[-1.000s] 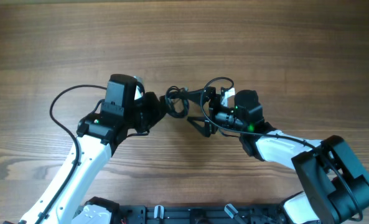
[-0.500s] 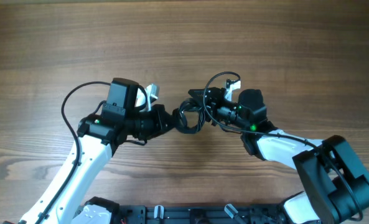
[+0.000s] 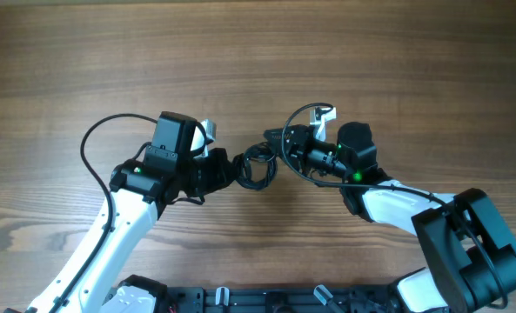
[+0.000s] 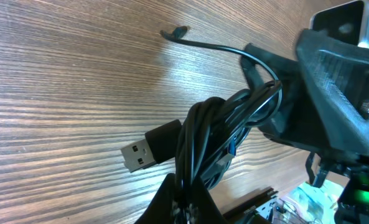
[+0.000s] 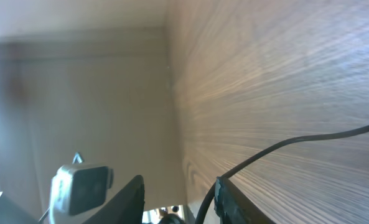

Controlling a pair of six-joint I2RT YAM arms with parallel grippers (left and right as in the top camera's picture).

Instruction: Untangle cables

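Item: cables (image 3: 256, 167), a small dark coiled bundle, hanging between the two tools, its long axis running left to right and rising slightly toward the right gripper. Left arm (image 3: 110, 235): reaching in from the near left edge over the table (image 3: 258, 52), wrist turning toward the right, its own thick lead (image 3: 88, 148) arcing out behind it. Left gripper (image 3: 231, 169): fingers pressing together on the near end of the bundle. In the left wrist view the strands are rising straight out from between the fingertips and leaning away toward the opposite tool. USB plug (image 4: 148, 146): sticking out of the coil to the left of those fingertips, metal end pointing away from the bundle, hovering well above the wood. Loose strand (image 4: 175, 32): trailing off far ahead of the left fingers, its small tip hanging above the wood. Right gripper (image 3: 275, 143): meeting the far loop of the bundle, one dark finger (image 4: 265, 81) lying against the coil. In its own wrist view the two fingers (image 5: 133, 196) are standing partly apart, one thin wire (image 5: 296, 144) running away past one of them; whether they are pinching the coil cannot be told. Right arm (image 3: 397, 204): coming in from the near right corner, forearm angling up and leftward, its thick lead (image 3: 305, 111) looping above the wrist.
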